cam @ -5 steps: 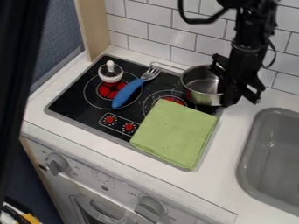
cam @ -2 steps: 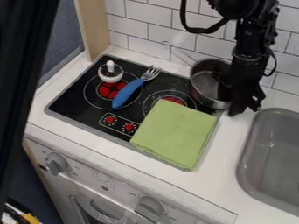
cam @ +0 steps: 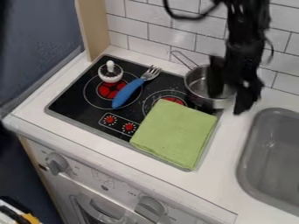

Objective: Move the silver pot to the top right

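With the pincer [cam: 227, 104] seen apart astride the pot [cam: 197, 85] rim, rim should be lifted clear of, towel [cam: 174, 133] at pincer's lower left avoided.

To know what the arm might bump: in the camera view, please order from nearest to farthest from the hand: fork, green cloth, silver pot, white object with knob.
1. Silver pot: right at the hand, at the stove's upper right.
2. Green cloth: lower right.
3. Fork: left of the pot.
4. White object with knob: upper left, farthest.
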Motion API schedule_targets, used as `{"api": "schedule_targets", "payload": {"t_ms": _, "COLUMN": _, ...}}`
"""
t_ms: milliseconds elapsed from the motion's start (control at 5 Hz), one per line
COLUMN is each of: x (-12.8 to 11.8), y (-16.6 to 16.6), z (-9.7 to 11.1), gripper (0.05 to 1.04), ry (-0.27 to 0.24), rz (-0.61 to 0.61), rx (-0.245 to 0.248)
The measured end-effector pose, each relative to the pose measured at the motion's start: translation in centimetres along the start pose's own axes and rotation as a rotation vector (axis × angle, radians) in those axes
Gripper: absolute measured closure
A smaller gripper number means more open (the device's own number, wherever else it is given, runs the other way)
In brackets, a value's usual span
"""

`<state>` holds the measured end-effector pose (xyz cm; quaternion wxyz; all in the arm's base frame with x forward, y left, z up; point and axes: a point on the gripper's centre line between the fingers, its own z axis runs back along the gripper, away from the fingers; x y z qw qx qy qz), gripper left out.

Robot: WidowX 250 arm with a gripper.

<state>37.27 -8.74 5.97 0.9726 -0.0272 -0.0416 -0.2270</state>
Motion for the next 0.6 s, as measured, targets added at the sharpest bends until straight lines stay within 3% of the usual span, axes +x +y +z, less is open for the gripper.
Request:
{"api": "schedule_targets", "payload": {"t_ms": 200, "x": -2.5, "y": 2.5, "z": 5.0, "gripper": 0.077, "ry": -0.054, "rz": 0.155, "rx": 0.042}}
{"api": "schedule_targets", "payload": {"t_ms": 400, "x": -5.3, "y": 3.9, "z": 5.3, "gripper": 0.083, "ry": -0.019, "rz": 0.280, "rx": 0.069}}
{"api": "schedule_targets", "payload": {"t_ms": 600, "x": -7.3, "y": 5.4, "z": 4.4, "gripper": 0.083, "ry": 0.019, "rz": 0.318, "rx": 0.067}}
